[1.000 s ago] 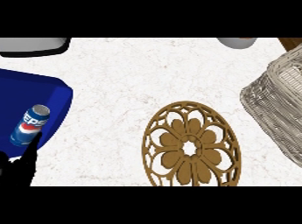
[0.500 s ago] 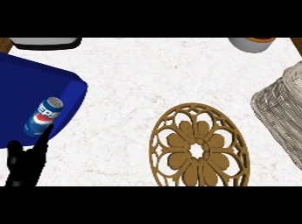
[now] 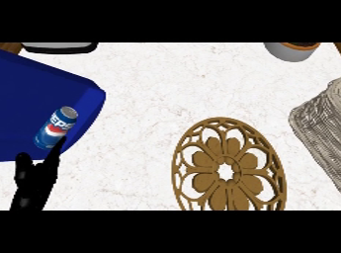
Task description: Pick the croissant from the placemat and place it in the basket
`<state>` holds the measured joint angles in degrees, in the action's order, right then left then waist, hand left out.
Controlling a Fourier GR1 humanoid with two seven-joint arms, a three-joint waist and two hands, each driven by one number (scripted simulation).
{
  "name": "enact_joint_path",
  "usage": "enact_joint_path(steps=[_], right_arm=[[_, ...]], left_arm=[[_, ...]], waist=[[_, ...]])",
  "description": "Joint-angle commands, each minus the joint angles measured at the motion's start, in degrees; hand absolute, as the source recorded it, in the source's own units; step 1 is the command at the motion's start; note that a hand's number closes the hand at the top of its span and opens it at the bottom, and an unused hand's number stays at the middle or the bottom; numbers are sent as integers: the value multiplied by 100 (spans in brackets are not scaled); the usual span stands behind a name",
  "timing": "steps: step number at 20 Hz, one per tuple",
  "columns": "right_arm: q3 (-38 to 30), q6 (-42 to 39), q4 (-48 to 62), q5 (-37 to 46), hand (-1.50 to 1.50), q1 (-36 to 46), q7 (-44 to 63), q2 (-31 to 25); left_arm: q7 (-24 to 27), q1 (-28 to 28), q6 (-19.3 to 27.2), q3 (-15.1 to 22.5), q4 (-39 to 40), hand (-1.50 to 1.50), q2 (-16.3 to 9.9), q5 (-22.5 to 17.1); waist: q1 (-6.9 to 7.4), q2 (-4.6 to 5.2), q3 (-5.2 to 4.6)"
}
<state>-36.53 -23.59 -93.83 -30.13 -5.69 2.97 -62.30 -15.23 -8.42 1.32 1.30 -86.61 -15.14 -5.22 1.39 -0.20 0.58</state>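
The white marbled stone counter [image 3: 165, 84] is filling most of the head view. A deep blue rectangular placemat [image 3: 20, 108] is lying over its left side, running off the left edge. At the right edge, a pale woven wicker basket [image 3: 330, 128] is sitting on the counter, only partly in view. Between the two, toward the lower middle, a round brown wooden trivet with a cut-out flower pattern [image 3: 228, 168] is lying flat on the counter, well apart from the placemat and near the basket.

The black left hand [image 3: 34, 185] is showing at the lower left, its fingers [image 3: 54, 155] straight and pointing up, holding nothing. Just above those fingertips, a blue, red and white soda can [image 3: 55, 128] is lying on its side on the placemat near the mat's right edge; the fingertips are reaching its lower end, though I cannot tell whether they are touching it. No croissant is showing anywhere on the placemat or in the visible part of the basket.

At the top right, a grey cup with a brown rim [image 3: 293, 49] is standing on the counter. At the top left, a pale grey tray-like object with a dark edge [image 3: 60, 47] is partly showing.
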Motion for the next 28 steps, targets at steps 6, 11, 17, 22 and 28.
enact_joint_path(steps=[6, 11, 17, 22, 28], right_arm=[[1222, -67, 1767, 115, 150, 1335, -207, 398], [1357, -358, 2327, 601, 150, 1545, -793, 656], [1565, 661, 3085, 2044, 150, 1867, -1334, 431], [1946, 422, 4022, 2819, -150, 2264, -2546, 247], [1857, 253, 5208, 2988, -150, 2991, -3176, 144]], left_arm=[[164, 188, -129, -40, 777, 0, 186, 2], [-29, -54, -47, 67, 434, 0, 349, 54], [-331, 272, 104, 120, 391, 0, 410, 201], [-268, 354, -137, -122, 533, 0, 182, 83], [-33, -33, -98, 7, 406, 0, 383, 207]], waist=[[68, 83, -57], [-37, 45, -54], [-9, 82, -50], [20, 83, -47], [41, 67, -49]])
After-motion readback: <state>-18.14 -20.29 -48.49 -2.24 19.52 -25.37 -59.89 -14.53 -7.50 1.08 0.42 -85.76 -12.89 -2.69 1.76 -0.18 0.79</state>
